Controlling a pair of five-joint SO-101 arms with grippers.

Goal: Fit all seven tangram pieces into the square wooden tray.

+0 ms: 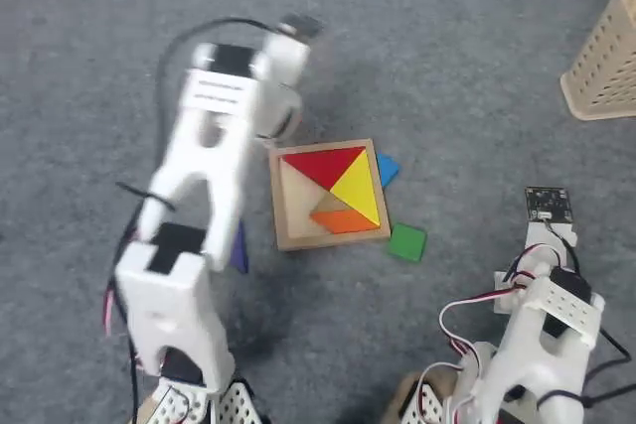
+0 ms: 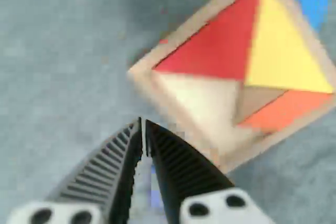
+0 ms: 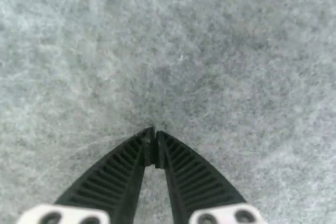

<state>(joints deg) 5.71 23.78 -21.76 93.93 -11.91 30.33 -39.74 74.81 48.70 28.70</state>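
Note:
The square wooden tray [image 1: 282, 215] lies mid-table and holds a red triangle [image 1: 320, 164], a yellow triangle [image 1: 358, 191] and an orange piece [image 1: 348, 220]; its left part shows bare wood. A blue piece [image 1: 387, 168] lies against the tray's right side, and a green square [image 1: 407, 243] sits off its front right corner. A purple piece [image 1: 239, 247] peeks from under the left arm. My left gripper [image 2: 143, 125] is shut, its tips just short of the tray's rim [image 2: 142, 74] beside the bare wood. My right gripper [image 3: 154, 129] is shut over bare grey mat.
A perforated beige container [image 1: 606, 57] stands at the back right edge. The left arm [image 1: 199, 196] stretches over the mat left of the tray, and the right arm [image 1: 547, 315] sits at the front right with loose cables. Grey mat covers the table.

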